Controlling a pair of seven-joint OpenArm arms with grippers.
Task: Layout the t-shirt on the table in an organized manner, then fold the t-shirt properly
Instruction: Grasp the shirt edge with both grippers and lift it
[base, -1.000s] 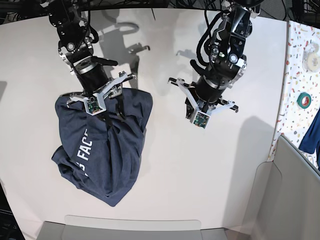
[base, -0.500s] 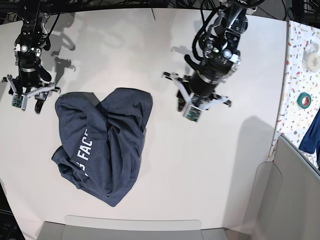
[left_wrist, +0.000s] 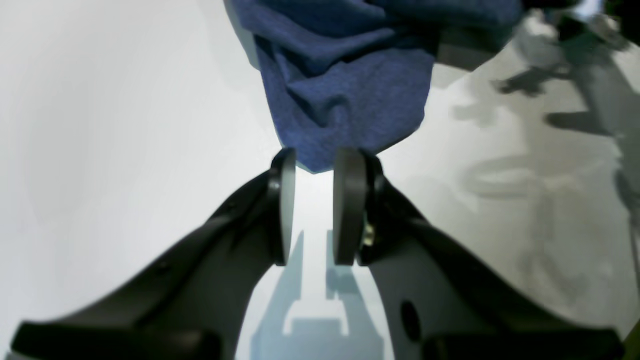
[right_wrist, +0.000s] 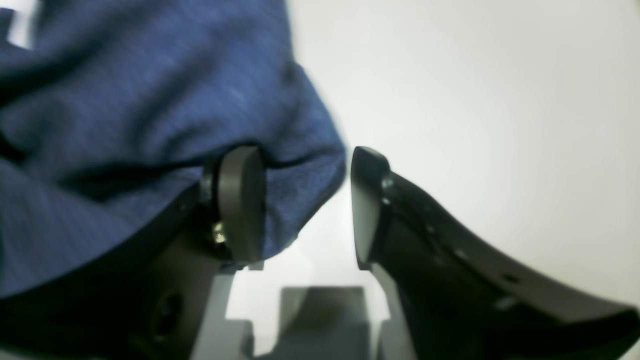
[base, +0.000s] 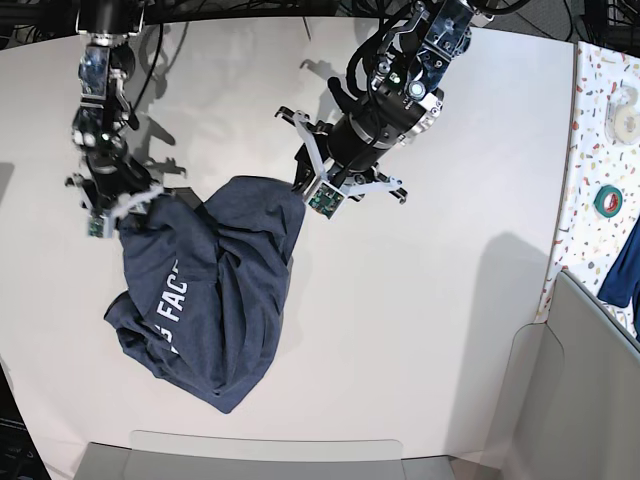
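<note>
The dark navy t-shirt (base: 220, 290) lies crumpled on the left half of the white table (base: 420, 330), with white lettering showing on its left side. My right gripper (base: 130, 208) is at the shirt's upper left corner. In the right wrist view the right gripper (right_wrist: 305, 155) is open, and a fold of the t-shirt (right_wrist: 125, 100) drapes over one finger (right_wrist: 240, 200) into the gap. My left gripper (base: 308, 192) is at the shirt's upper right edge. In the left wrist view the left gripper (left_wrist: 314, 165) stands narrowly open, with the t-shirt (left_wrist: 350, 90) hem just at its fingertips.
A speckled side surface at the right edge carries a green tape roll (base: 607, 200) and a white roll (base: 625, 100). A brighter blue cloth (base: 625, 260) hangs beside them. A grey panel (base: 580, 400) stands at lower right and a grey tray edge (base: 270, 455) runs along the front.
My right gripper swung out to the far left, then came back to the shirt's upper left corner. My left gripper moved left to the shirt's upper right edge and opened slightly.
</note>
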